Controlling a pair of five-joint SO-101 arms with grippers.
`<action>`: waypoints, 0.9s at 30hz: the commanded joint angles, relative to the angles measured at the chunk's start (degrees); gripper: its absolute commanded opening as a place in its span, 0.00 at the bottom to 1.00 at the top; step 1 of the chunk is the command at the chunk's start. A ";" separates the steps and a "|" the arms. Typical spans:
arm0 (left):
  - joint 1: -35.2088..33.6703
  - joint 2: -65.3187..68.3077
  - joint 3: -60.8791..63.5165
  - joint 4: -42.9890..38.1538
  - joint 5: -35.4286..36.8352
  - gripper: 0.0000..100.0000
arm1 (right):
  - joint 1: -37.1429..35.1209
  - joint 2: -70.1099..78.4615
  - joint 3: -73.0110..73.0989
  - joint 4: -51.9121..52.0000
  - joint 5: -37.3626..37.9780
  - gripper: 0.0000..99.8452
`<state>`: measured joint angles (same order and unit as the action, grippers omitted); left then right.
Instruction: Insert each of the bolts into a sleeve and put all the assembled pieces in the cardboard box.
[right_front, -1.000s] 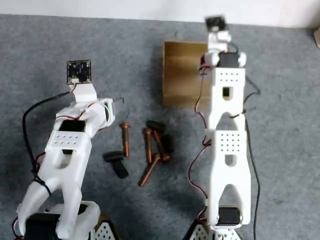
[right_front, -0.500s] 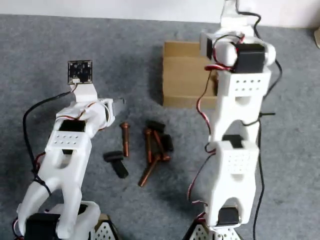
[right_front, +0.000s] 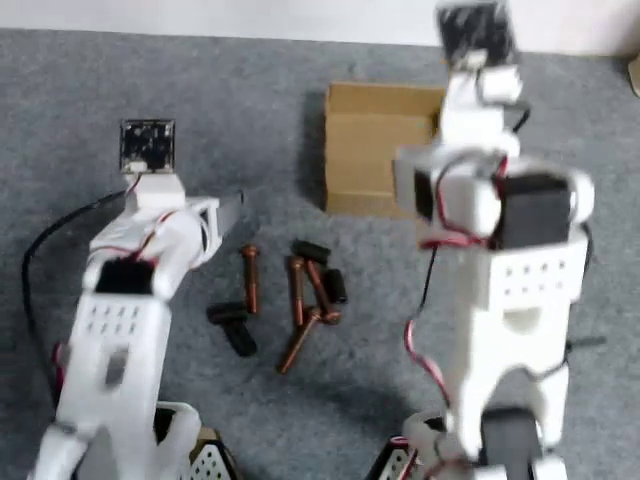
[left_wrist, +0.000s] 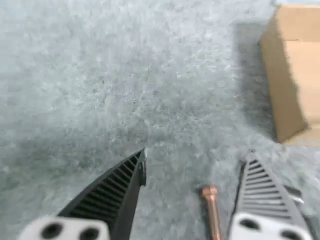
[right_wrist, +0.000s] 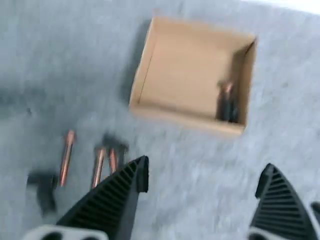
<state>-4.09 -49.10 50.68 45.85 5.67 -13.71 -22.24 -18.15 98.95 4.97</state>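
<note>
Right tool (right_wrist: 206, 170) now higher over grey carpet (right_front: 120, 80), white wall (right_front: 250, 18) beyond.

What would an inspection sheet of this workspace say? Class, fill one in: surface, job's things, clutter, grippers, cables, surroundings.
Surface: grey fuzzy mat, flat.
Job's things: cardboard box open, one assembled piece inside against a wall; four loose copper bolts and black sleeves lying on the mat.
Clutter: nothing seen.
Grippers: left gripper open, empty, near one bolt's head; right gripper open, empty, raised over the mat.
Cables: red and black wires along both arms.
Surroundings: pale strip beyond the mat's far edge.
</note>
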 joint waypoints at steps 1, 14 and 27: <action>0.66 -14.55 -0.04 10.11 -2.37 0.29 | -2.68 -8.84 22.64 -6.20 4.92 0.32; 1.45 -23.96 24.48 -0.79 -13.27 0.29 | -7.52 -19.56 62.29 -25.45 5.63 0.32; 13.49 -18.86 19.74 -2.55 -3.52 0.29 | -7.69 -19.65 69.67 -34.95 3.78 0.32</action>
<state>7.69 -71.34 75.12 44.53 -0.04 -20.84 -40.35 50.86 66.33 9.45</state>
